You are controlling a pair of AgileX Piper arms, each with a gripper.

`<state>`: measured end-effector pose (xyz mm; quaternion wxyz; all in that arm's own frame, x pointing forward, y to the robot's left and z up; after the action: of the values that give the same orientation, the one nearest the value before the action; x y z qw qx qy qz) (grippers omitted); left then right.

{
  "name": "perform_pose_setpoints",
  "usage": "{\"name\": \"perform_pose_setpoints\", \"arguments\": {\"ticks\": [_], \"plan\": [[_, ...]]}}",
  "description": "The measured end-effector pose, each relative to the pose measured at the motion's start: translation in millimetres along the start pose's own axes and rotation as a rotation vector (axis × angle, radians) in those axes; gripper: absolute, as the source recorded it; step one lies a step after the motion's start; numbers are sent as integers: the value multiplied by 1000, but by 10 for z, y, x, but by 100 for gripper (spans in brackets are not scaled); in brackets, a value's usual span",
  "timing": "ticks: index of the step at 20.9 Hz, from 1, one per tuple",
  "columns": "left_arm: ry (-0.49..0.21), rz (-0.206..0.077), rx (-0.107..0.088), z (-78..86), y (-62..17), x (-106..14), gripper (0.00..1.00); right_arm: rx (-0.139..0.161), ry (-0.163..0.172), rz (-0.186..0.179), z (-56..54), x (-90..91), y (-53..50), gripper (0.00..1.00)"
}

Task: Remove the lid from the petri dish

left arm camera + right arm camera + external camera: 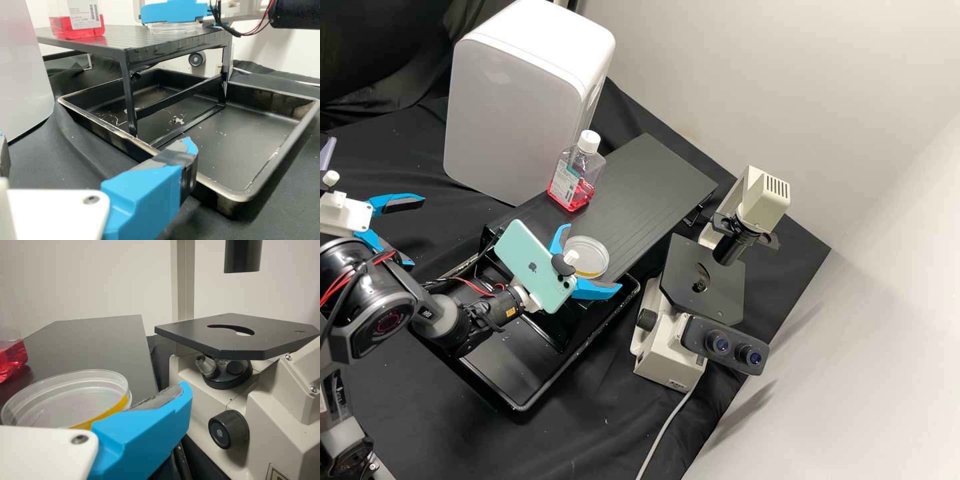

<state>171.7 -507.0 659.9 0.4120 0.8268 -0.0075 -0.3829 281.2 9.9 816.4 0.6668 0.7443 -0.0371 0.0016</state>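
A clear petri dish [589,257] with yellow agar and its lid on rests at the near end of a black raised shelf [647,190]. My right gripper [580,263] is open, one blue finger on each side of the dish. In the right wrist view the dish [65,397] lies close against one finger [150,420]; I cannot tell whether they touch. My left gripper [413,230] hangs open and empty at the bench's far left, well away from the dish. Its wrist view shows the dish [167,26] far off on the shelf, under the other arm's blue finger.
The shelf stands in a black tray [520,393] with a raised rim [280,165]. A flask of red liquid [577,175] stands by the shelf's left edge. Behind it is a white box [520,87]. A microscope [700,307] stands right of the tray.
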Motion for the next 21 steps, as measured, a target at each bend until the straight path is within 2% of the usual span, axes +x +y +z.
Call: {"name": "perform_pose_setpoints", "arguments": {"ticks": [1,2,15,21], "plan": [[0,0,0,0,0,0,100,0,0,0,0,0,0,100],[0,0,0,0,0,0,100,0,0,0,0,0,0,0],[0,0,0,0,0,0,100,0,0,-6,0,2,-16,0],[-6,-1,1,14,-3,0,100,0,13,8,16,15,-27,0]]}}
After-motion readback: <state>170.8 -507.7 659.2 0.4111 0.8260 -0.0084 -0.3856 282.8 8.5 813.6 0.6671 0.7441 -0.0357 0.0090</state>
